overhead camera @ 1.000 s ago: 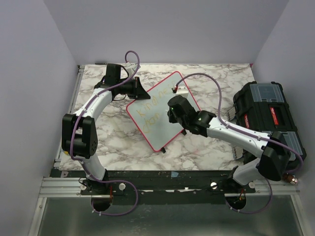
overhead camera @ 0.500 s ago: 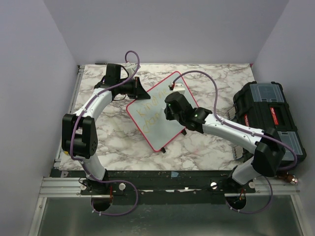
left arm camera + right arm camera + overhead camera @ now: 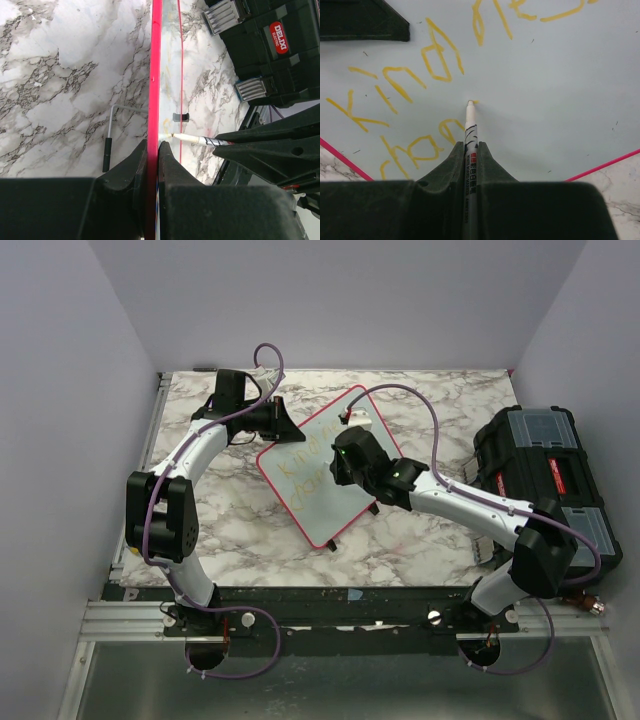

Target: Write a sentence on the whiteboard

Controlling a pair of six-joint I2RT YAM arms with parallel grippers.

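The whiteboard (image 3: 315, 495), white with a pinkish-red frame, lies tilted at mid table. My left gripper (image 3: 279, 421) is shut on its far-left edge; the left wrist view shows the red frame (image 3: 156, 75) clamped between the jaws. My right gripper (image 3: 343, 462) is shut on a white marker (image 3: 469, 131), tip touching the board surface (image 3: 560, 90). The sentence (image 3: 420, 65) is yellow handwriting in two lines, starting "Kind" above and "cha" below; it also shows in the top view (image 3: 300, 468). A short fresh yellow mark sits at the tip.
A black toolbox (image 3: 545, 475) with a red label stands at the right edge, also in the left wrist view (image 3: 270, 45). A small white camera sits on my right gripper. The board's wire stand leg with a black foot rests on the marble.
My right gripper has moved left and a little farther across the board with the marker. The left gripper and the board have not moved.
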